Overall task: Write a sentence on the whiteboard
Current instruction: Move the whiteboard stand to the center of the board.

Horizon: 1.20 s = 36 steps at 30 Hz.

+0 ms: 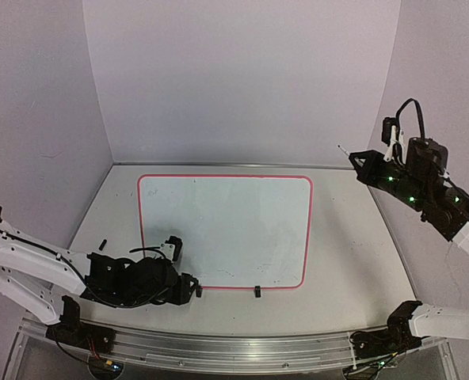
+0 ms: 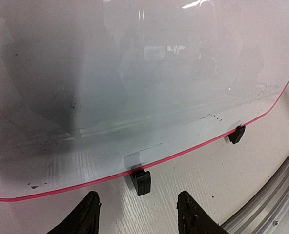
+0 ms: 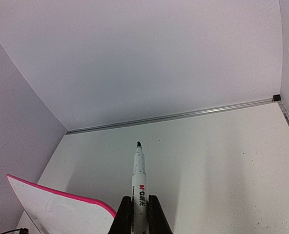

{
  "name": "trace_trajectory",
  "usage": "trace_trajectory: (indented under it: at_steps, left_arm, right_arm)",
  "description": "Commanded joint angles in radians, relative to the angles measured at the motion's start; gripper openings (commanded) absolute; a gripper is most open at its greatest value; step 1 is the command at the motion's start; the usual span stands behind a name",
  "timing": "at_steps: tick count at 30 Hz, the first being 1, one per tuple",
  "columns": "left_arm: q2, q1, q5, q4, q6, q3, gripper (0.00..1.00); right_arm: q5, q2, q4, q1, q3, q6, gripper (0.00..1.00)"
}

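The whiteboard (image 1: 226, 229) lies flat on the table, white with a red-pink rim. Its surface (image 2: 134, 73) carries only faint smudges, and no sentence shows on it. My left gripper (image 2: 137, 207) is low at the board's near-left edge, open, its fingers on either side of a black clip foot (image 2: 141, 181) without touching it. In the top view this gripper (image 1: 192, 290) sits at the near-left corner. My right gripper (image 3: 139, 207) is raised off to the right of the board (image 3: 51, 214), shut on a white marker (image 3: 138, 170) with its dark tip uncapped and pointing away.
A second clip foot (image 1: 257, 290) sits on the near rim. A small dark piece (image 1: 103, 243) lies on the table left of the board. An aluminium rail (image 1: 219, 348) runs along the near edge. Walls enclose the table on the other sides.
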Motion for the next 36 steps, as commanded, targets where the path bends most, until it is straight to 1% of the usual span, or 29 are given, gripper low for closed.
trace_trajectory:
  at_steps: [1, 4, 6, 10, 15, 19, 29, 34, 35, 36]
  left_arm:
    - [0.074, -0.005, 0.031, 0.043, -0.036, 0.057, 0.52]
    - [0.129, -0.005, 0.048, 0.038, -0.054, 0.084, 0.51]
    - [0.16, -0.005, 0.047, 0.005, -0.058, 0.116, 0.51]
    - [0.197, 0.004, 0.068, -0.005, -0.071, 0.131, 0.52]
    - [0.245, 0.032, 0.103, -0.027, -0.094, 0.155, 0.49]
    - [0.28, 0.048, 0.129, -0.037, -0.085, 0.179, 0.46]
    - [0.35, 0.054, 0.113, -0.152, -0.131, 0.262, 0.33]
    - [0.384, 0.053, 0.106, -0.203, -0.147, 0.301, 0.22]
    - [0.383, 0.054, 0.106, -0.205, -0.151, 0.301, 0.21]
    - [0.384, 0.053, 0.101, -0.212, -0.159, 0.303, 0.18]
  right_arm:
    - [0.016, -0.021, 0.009, -0.005, -0.009, 0.012, 0.0]
    - [0.015, -0.023, 0.009, -0.005, -0.009, 0.013, 0.0]
    - [0.016, -0.027, 0.008, -0.005, -0.009, 0.011, 0.0]
    - [0.018, -0.03, 0.008, -0.004, -0.008, 0.01, 0.0]
    - [0.016, -0.03, 0.008, -0.004, -0.005, 0.009, 0.0]
    - [0.02, -0.031, 0.009, -0.005, -0.006, 0.009, 0.0]
    - [0.031, -0.039, 0.006, -0.004, -0.01, 0.006, 0.0]
    - [0.042, -0.057, -0.003, -0.005, -0.015, 0.0, 0.0]
    - [0.044, -0.058, -0.003, -0.004, -0.015, -0.001, 0.0]
    - [0.047, -0.063, -0.006, -0.004, -0.016, -0.001, 0.0]
